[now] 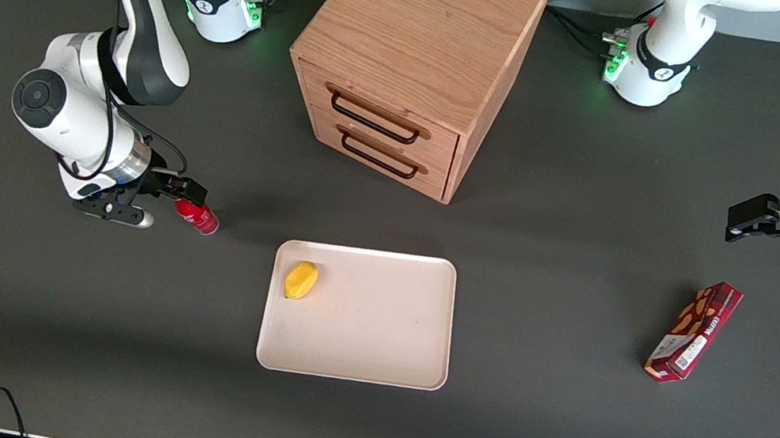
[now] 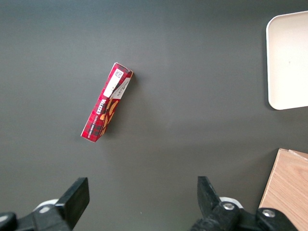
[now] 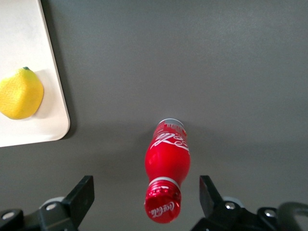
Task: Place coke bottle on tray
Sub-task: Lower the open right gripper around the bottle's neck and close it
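Observation:
The coke bottle [image 1: 196, 216], small and all red, is on the dark table beside the tray [image 1: 378, 329], toward the working arm's end. My right gripper [image 1: 160, 201] hovers over it. In the right wrist view the bottle [image 3: 167, 159] points its red cap at the camera and sits between the two black fingers of the gripper [image 3: 146, 188], which are spread wide and touch nothing. The cream-white tray [image 3: 24, 43] lies flat, a short gap from the bottle.
A yellow lemon [image 1: 301, 279] lies on the tray near the corner closest to the bottle; it also shows in the right wrist view [image 3: 19, 94]. A wooden two-drawer cabinet [image 1: 411, 54] stands farther from the front camera. A dark red snack box [image 1: 693, 330] lies toward the parked arm's end.

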`<move>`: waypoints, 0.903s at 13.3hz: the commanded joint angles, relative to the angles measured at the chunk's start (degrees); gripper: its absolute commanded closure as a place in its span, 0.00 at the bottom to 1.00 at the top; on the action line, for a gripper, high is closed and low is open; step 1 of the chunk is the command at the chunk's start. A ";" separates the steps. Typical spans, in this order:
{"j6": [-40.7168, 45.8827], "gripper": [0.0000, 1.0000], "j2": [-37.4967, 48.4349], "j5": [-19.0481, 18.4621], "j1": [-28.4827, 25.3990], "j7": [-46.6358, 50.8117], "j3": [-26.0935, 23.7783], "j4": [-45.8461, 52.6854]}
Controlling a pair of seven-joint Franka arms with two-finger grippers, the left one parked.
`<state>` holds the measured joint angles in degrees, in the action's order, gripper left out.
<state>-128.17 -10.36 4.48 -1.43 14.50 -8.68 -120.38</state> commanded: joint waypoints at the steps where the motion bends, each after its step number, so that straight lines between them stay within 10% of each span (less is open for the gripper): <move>1: -0.85 0.74 0.25 1.14 -0.16 0.88 -0.02 -0.82; 3: -0.85 1.00 0.25 1.14 -0.24 0.88 -0.11 -0.82; 12: 17.75 1.00 -0.18 0.35 -0.51 0.88 -0.81 22.34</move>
<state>-117.89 -9.96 4.62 -1.63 14.51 -9.50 -107.51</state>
